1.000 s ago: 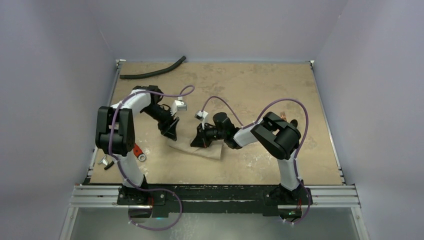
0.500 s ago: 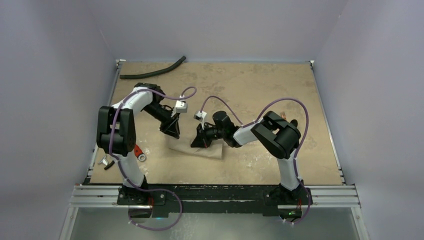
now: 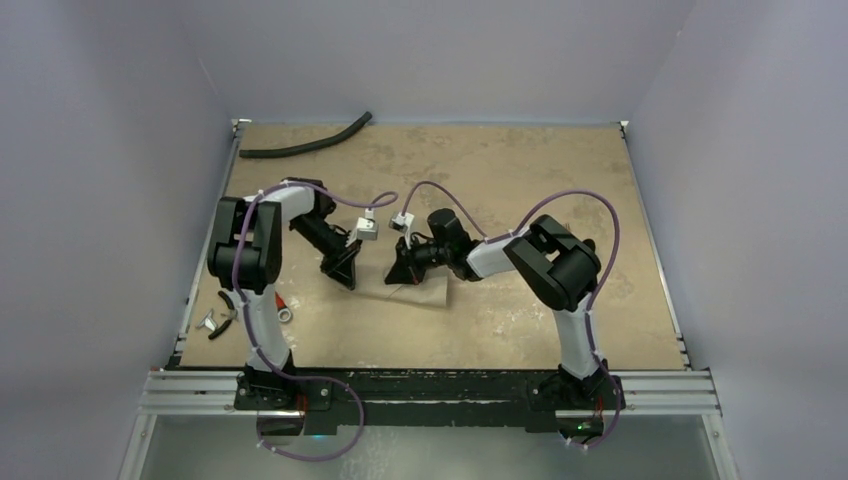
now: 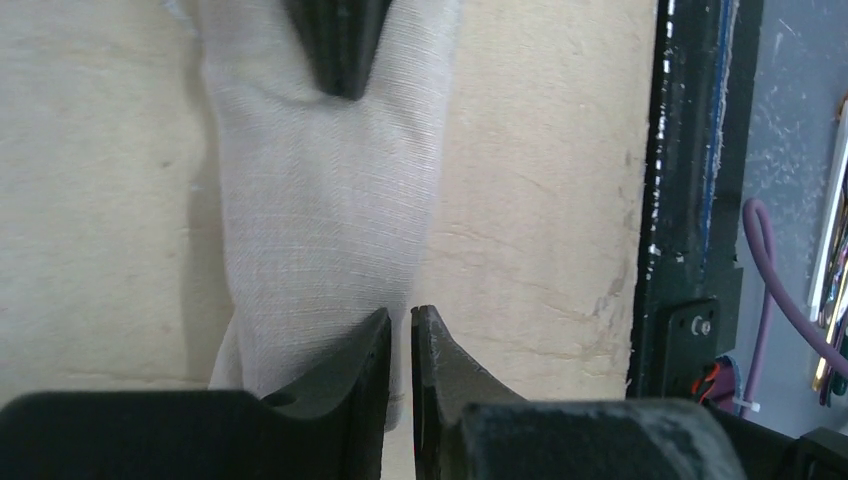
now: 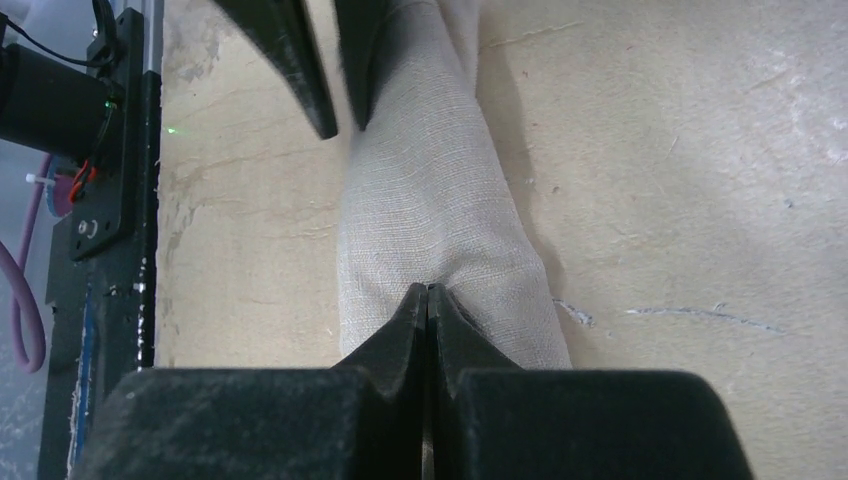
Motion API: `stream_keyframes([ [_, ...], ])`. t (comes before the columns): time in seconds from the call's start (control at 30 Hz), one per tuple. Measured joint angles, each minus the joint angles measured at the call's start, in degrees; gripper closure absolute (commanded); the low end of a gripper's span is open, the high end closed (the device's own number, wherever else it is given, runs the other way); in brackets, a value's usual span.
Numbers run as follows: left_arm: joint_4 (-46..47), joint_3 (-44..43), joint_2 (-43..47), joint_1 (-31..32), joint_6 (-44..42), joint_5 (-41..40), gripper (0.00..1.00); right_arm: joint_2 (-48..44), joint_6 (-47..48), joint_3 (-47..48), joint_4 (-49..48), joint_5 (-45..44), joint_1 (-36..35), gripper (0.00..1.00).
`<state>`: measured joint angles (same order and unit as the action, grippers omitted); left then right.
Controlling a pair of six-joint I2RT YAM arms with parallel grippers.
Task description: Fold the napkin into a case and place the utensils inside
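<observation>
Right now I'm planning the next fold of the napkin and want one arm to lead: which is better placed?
Right. The right gripper is shut on the napkin, pinching its cloth. The left gripper sits at the opposite end, jaws slightly apart, so its hold looks less sure.

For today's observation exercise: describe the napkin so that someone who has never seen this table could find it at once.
Start at the tan table and find where the two black arms meet near its middle. The napkin lies between their jaws, a pale folded cloth strip, soft and woven, unlike the black hose at the far edge.
</observation>
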<state>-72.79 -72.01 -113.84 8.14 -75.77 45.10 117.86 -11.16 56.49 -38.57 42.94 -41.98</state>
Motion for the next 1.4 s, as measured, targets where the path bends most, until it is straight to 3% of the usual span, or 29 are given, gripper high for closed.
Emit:
stream_keyframes([
  [0.23, -1.99, -3.13, -6.19, -1.66, 0.11, 1.36, 0.89, 0.87, 2.32, 2.1, 2.23, 2.69, 0.55, 0.97],
  [0.4, -3.21, -3.15, -9.11, -1.73, 1.6, 3.26, 0.93, -3.15, -4.39, -3.06, -2.43, 3.52, 2.4, 0.89],
  [0.77, 1.14, -2.84, -11.08, -1.75, 16.13, 8.33, 0.94, -19.32, -20.06, -18.45, -14.38, 3.76, 5.66, 1.0],
  [0.9, 3.74, -1.84, -10.97, -1.75, 21.86, 10.03, 0.94, -16.57, -23.89, -21.92, -14.67, 4.83, 7.28, 1.0],
  [1.2, 11.26, 0.7, -9.2, -1.2, 32.74, 12.37, 0.94, -6.58, -26.27, -18.97, -13.94, 4.5, 16.7, 1.0],
  [1.33, 14.03, 0.74, -8.66, -0.63, 36.02, 13.03, 0.84, -6.27, -22.53, -12.74, -8.09, 3.67, 16.74, 0.98],
  [1.4, 14.4, 0.72, -8.35, -0.57, 37.27, 13.31, 0.67, -7.1, -20.37, -10.71, -4.9, 2.78, 16.74, 0.83],
])
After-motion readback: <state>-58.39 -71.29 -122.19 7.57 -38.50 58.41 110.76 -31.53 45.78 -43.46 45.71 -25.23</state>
